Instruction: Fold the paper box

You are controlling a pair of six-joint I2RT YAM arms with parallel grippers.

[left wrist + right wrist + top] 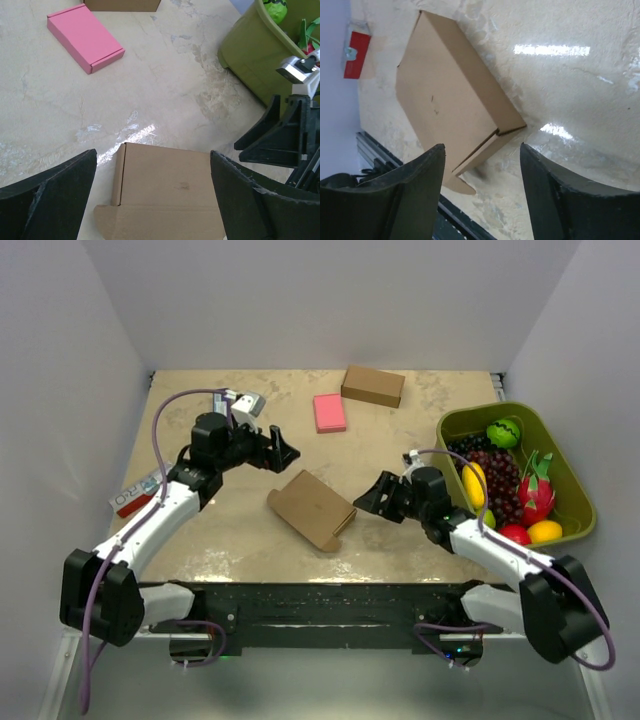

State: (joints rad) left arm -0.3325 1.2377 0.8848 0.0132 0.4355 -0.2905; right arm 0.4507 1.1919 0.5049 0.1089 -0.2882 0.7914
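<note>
both arm bases sit bolted at the near edge of the tabletop (200,540). from the near left, the left arm rises and reaches far and rightward. its wrist is bent so the left claw (283,452) points right and a little near, hanging above the surface on the far-left side of the paper box (312,508). its black fingers (55,195) stand wide apart with nothing between them but the view of the box below. the right arm stretches low from the near right toward the left. the right claw (368,498) is aimed at the box's right corner, just beside it. its jaws are parted and closed on nothing.

at the left wall lies a red and white packet (135,495) with large letters, cut off by the arm and not surely readable. the paper box is plain brown. so are the pink block (329,412) and the second brown box (372,386) at the far side, each without visible print.

the paper box lies flat in the middle of the tabletop, between the two claws. its long axis runs diagonally from far left to near right, and a small tab pokes out at its near end. a green basket (562,445) of toy fruit stands at the right.
</note>
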